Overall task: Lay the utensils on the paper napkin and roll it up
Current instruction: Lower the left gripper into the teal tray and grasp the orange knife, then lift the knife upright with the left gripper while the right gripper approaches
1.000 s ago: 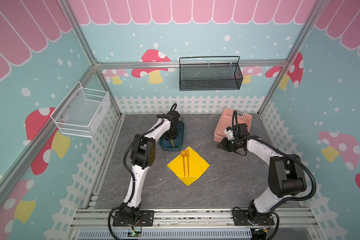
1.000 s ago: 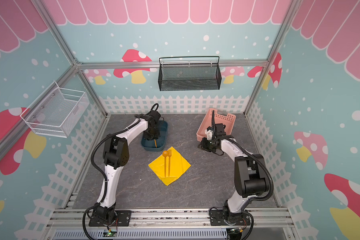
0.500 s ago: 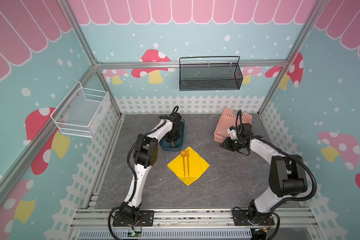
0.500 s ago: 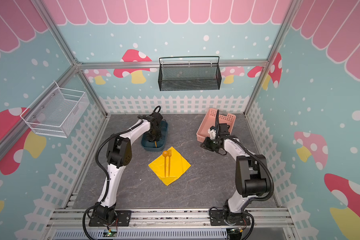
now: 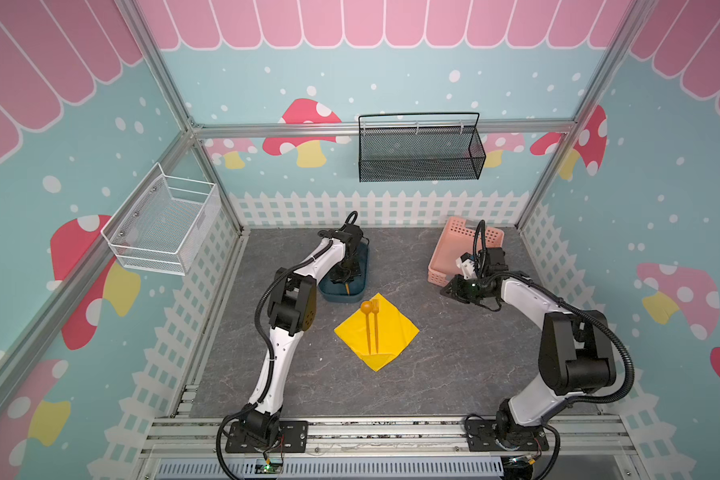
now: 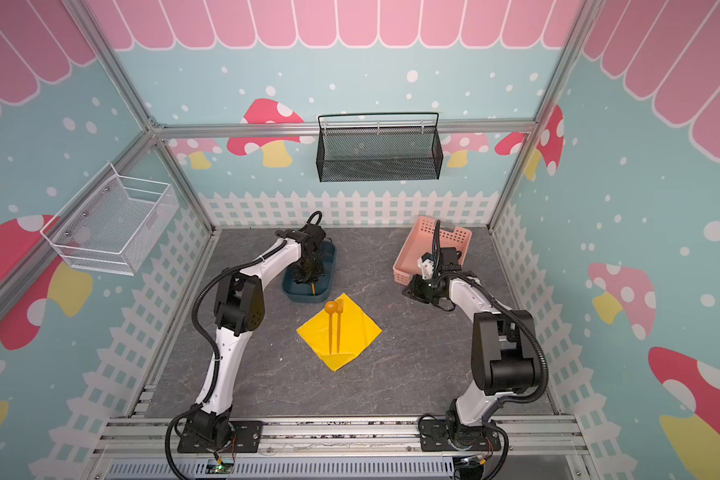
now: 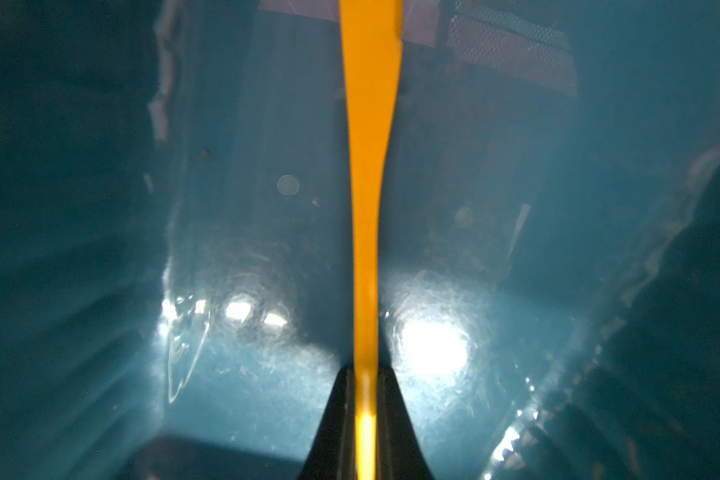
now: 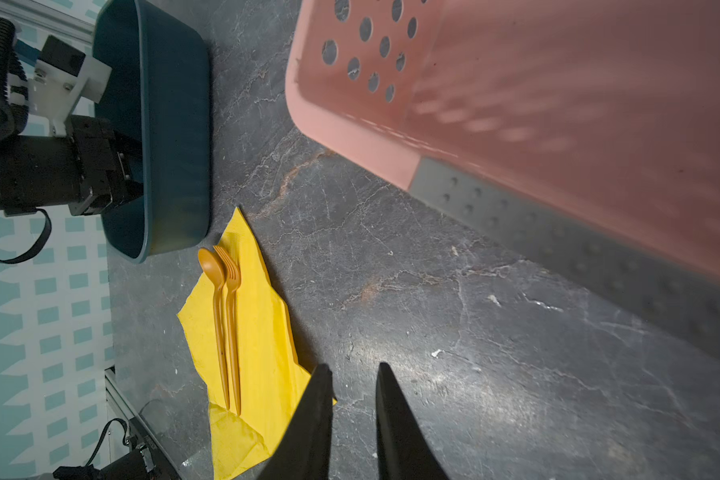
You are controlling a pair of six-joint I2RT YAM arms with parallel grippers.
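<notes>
Left gripper (image 7: 366, 372) lower, knife (image 7: 368, 166); grey tabletop (image 5: 454, 353)

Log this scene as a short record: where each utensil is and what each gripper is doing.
napkin: yellow paper napkin, unrolled, lying open
on napkin: spoon and fork, side by side
knife: knife inside the dark blue tub, not yet on the napkin
left gripper: left gripper down in the tub, jaws shut on the knife
right gripper: right gripper beside the pink basket, jaws slightly apart, holding nothing
left to do: move knife to napkin, roll up
</notes>
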